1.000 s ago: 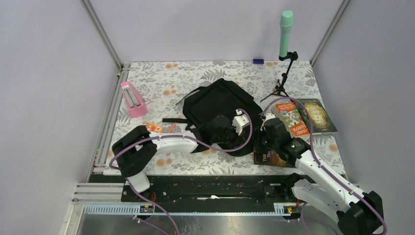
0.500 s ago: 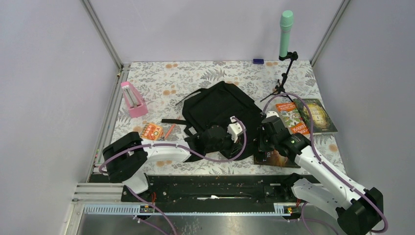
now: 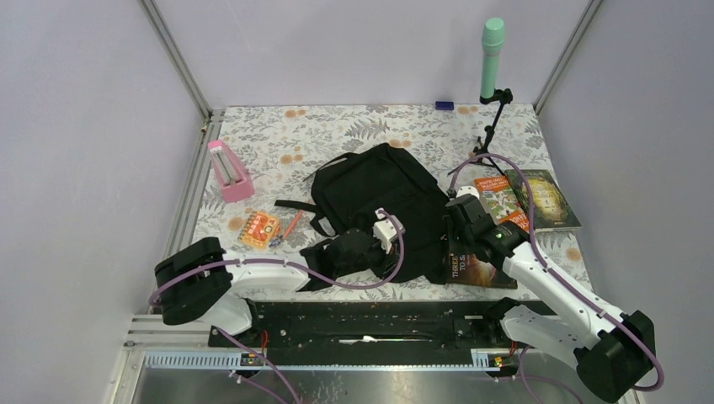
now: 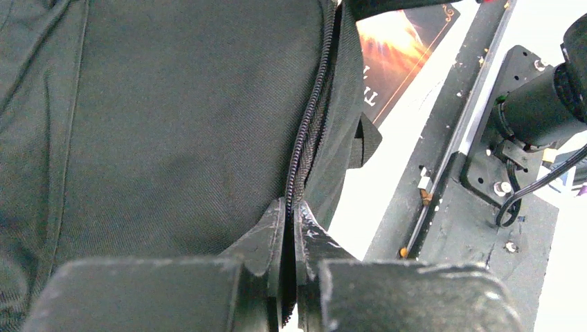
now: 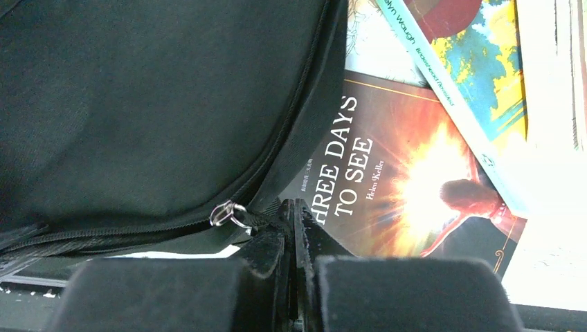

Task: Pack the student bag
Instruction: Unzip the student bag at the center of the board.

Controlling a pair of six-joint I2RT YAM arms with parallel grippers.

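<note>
Opening the bag (image 3: 379,181), it seems: left gripper (image 4: 291,216) pinches the zipper edge (image 4: 309,128), right gripper (image 5: 292,211) the zip pull (image 5: 226,213); next, pull steadily.

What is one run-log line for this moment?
left gripper: shut on student bag zip edge | right gripper: shut on zip pull | books: outside bag

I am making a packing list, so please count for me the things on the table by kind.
Backpack: 1
Books: 4
Pink holder: 1
Orange packet: 1
Red pen: 1
Green tube on stand: 1
Small blue block: 1
Total: 10
</note>
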